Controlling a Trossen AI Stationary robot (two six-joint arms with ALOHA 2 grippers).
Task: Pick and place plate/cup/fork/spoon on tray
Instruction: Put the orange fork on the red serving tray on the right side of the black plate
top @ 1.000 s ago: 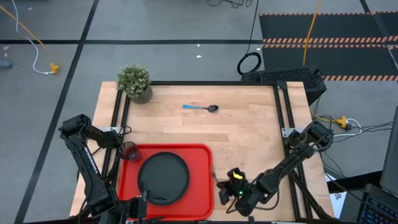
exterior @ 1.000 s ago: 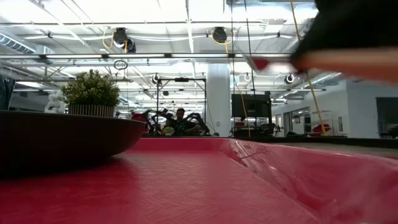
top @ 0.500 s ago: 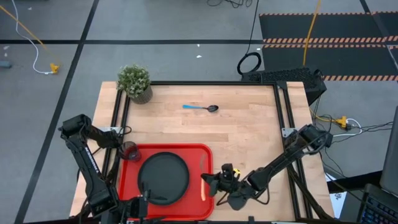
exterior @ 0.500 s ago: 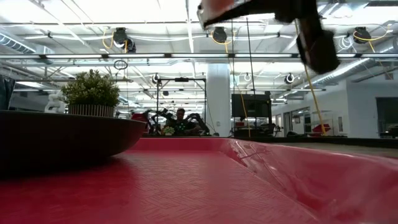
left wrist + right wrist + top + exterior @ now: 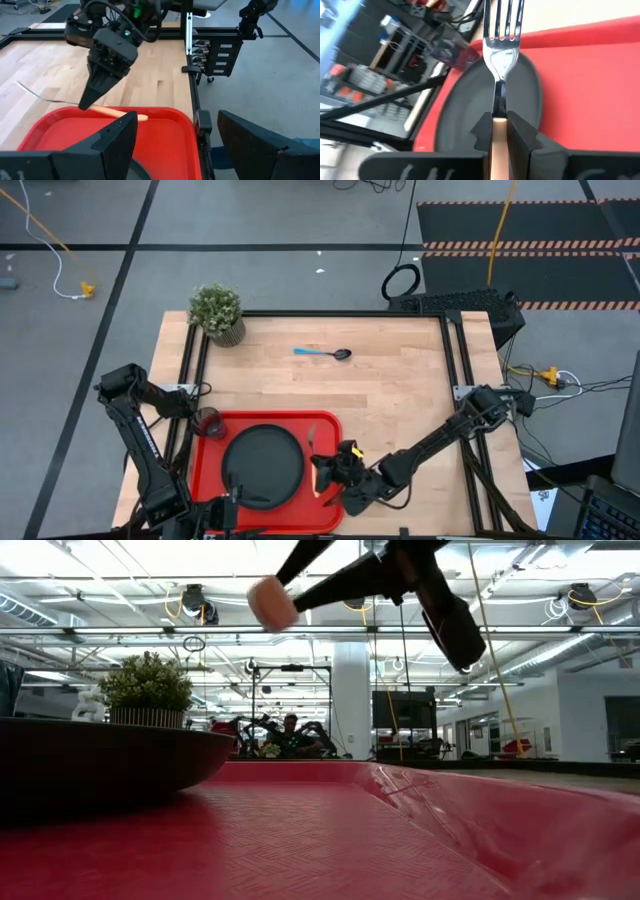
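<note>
fork (image 5: 501, 45) pinched by right hand (image 5: 322, 473), seemingly above tray (image 5: 325, 427).

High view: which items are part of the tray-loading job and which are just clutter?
Job items:
- tray
- plate, on the tray
- cup, at the tray's left edge
- fork, held by the right gripper over the tray
- spoon, on the bare table

Just there:
- potted plant, table's far-left corner
- left gripper, open, idle by the tray

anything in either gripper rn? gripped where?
Right gripper is shut on the fork, gripping its orange handle just below the metal head. Left gripper holds nothing.
</note>
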